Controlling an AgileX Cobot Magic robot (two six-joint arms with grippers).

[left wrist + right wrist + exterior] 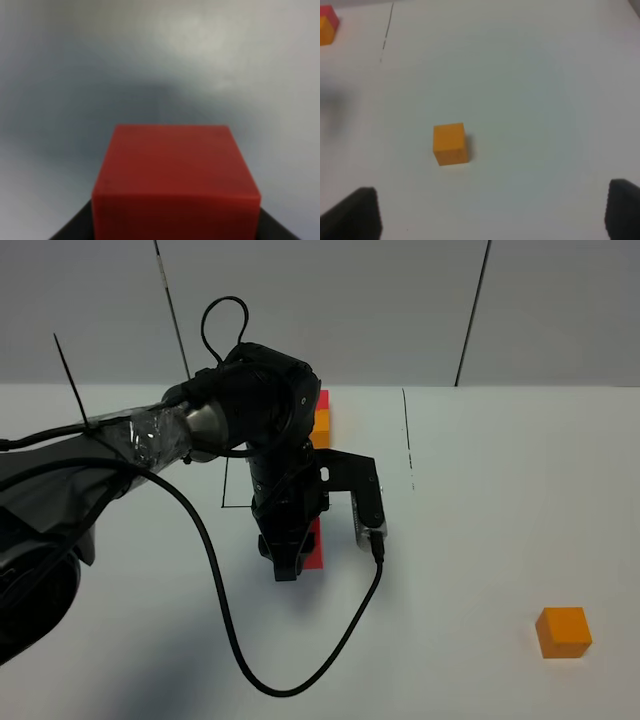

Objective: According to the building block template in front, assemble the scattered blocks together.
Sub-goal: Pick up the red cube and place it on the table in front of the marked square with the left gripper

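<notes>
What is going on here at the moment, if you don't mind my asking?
The left gripper is closed on the red cube near the middle of the table, just in front of the red-and-orange template. The orange cube sits alone to the right, untouched. The right gripper is open and clear of it, and shows only in its own wrist view. The two cubes are not yet joined.
</notes>
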